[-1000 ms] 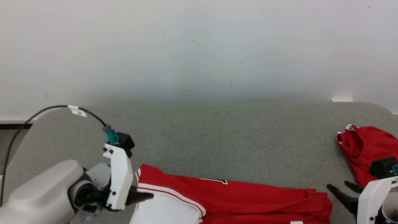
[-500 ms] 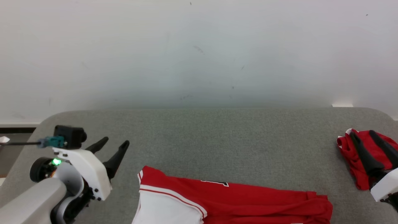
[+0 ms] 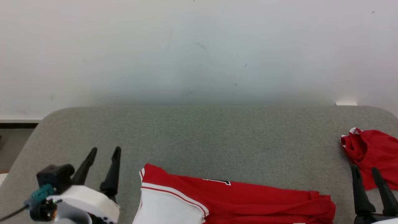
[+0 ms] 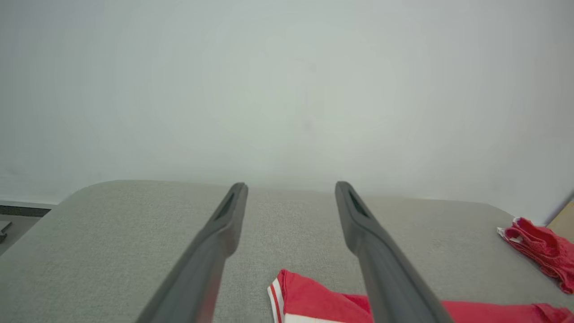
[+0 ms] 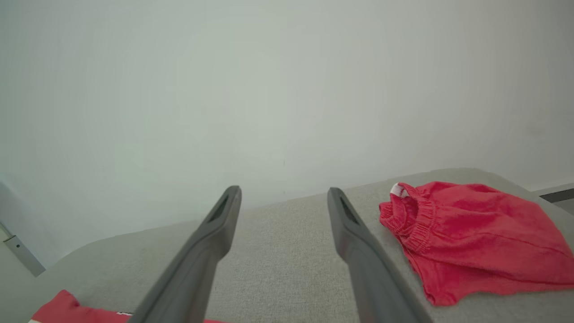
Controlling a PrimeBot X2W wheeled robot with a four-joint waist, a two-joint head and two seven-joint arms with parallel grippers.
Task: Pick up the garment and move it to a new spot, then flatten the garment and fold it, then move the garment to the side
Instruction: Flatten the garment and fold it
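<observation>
at the near edge of the grey fabric-covered bench (image 3: pixel 217 133), a folded red-and-white garment (image 3: pixel 248 199) lies flat, its long side running left to right. a white panel edged with a red stripe shows at its left end, and part of a black mark shows on its far edge. left tool (image 3: pixel 105 150): at the lower left of the head view, just beside the garment's left end but apart from it, its two dark fingers spread wide with nothing between them. right tool (image 3: pixel 364 169): at the lower right, past the garment's right end, fingers likewise parted and empty. just beside it lies a crumpled pair of red shorts (image 3: pixel 370 149) with an elastic waistband, near the bench's right edge and apart from the folded garment. a pale wall (image 3: pixel 199 46) rises behind the bench.
</observation>
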